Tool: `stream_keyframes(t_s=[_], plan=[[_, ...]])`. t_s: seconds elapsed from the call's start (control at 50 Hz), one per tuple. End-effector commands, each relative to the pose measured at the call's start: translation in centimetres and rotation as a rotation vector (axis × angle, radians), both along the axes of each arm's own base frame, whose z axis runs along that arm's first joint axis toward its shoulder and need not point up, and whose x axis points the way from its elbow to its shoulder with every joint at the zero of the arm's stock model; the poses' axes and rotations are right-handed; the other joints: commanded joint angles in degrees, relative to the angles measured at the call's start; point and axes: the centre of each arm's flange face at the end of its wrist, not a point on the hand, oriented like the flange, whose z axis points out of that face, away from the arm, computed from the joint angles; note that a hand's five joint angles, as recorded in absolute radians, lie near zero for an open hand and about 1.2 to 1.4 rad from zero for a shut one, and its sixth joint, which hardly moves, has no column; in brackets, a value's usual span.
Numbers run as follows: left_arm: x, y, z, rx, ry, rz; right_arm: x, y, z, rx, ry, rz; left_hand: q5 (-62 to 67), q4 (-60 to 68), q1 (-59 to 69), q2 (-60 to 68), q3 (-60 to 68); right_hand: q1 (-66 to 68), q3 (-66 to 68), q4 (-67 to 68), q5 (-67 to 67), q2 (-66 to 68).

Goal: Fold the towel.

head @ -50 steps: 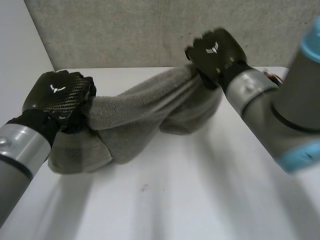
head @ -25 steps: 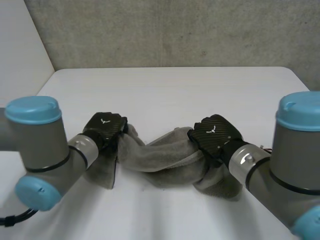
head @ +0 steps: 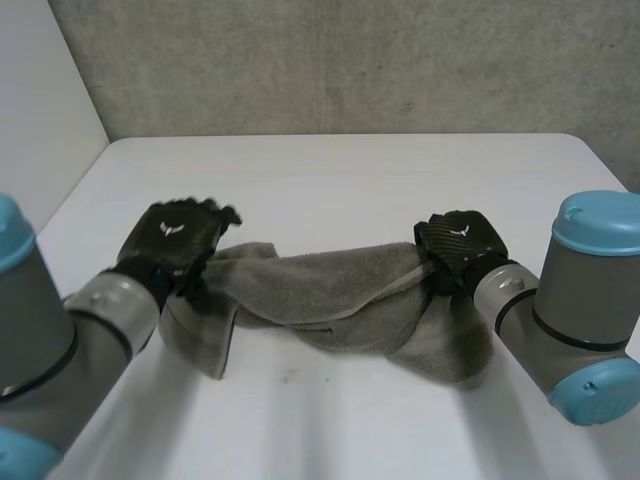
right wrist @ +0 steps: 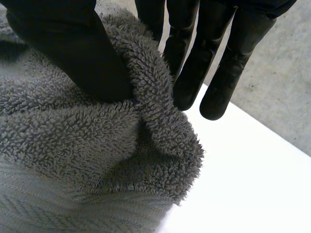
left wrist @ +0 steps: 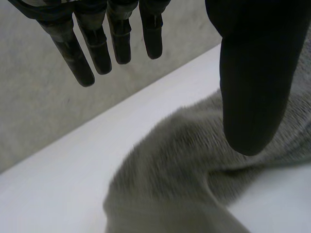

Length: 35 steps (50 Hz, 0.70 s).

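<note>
A grey towel point(head: 320, 290) lies bunched and twisted in a long roll across the white table point(head: 330, 180), between my two hands. My left hand point(head: 178, 240) hovers at the towel's left end with fingers straight and spread. In the left wrist view its fingers point(left wrist: 116, 39) and thumb stand apart above the towel point(left wrist: 194, 165), holding nothing. My right hand point(head: 455, 245) is at the towel's right end. In the right wrist view its thumb point(right wrist: 68, 53) pinches a fold of the towel point(right wrist: 73, 160) against the fingers.
A grey wall point(head: 350, 60) runs behind the table's far edge. Bare white table lies beyond the towel and in front of it. My forearms come in low from both near corners.
Both hands came down and nearer with the towel, which now rests on the table. The left hand has straightened its fingers and let go; the right still pinches its end.
</note>
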Motion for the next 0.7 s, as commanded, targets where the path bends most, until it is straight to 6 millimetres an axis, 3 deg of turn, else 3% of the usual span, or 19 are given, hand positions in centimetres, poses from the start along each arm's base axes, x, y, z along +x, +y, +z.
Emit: stream_keyframes(t_s=[0.02,0.12,0.3,0.56,0.7], plan=[[1.6,2.6,-2.9,0.115,-0.028,0.103,0.1,0.2,-0.7,0.019,0.014,0.011,6.3,6.2,6.1,6.3,6.3,25.8,11.8,11.8,14.4,12.6],[1.9,3.2,-5.3,0.195,-0.071,0.116,0.2,0.4,-0.8,0.023,0.017,0.012,6.3,6.2,6.1,6.3,6.3,25.8,11.8,11.8,14.4,12.6],[1.2,2.1,-7.0,0.226,-0.088,0.111,0.2,0.7,-1.1,0.032,0.025,0.019,5.3,5.2,5.1,5.3,5.3,25.8,11.8,11.8,14.4,12.6],[-0.9,-4.5,-9.0,0.162,-0.062,0.146,0.2,1.0,-1.8,0.046,0.034,0.028,1.8,1.7,1.6,1.7,1.7,25.8,11.8,11.8,14.4,12.6],[-1.4,-6.2,-10.1,0.163,-0.067,0.152,0.2,1.1,-1.9,0.039,0.053,0.036,3.6,3.5,3.4,3.6,3.6,25.8,11.8,11.8,14.4,12.6]])
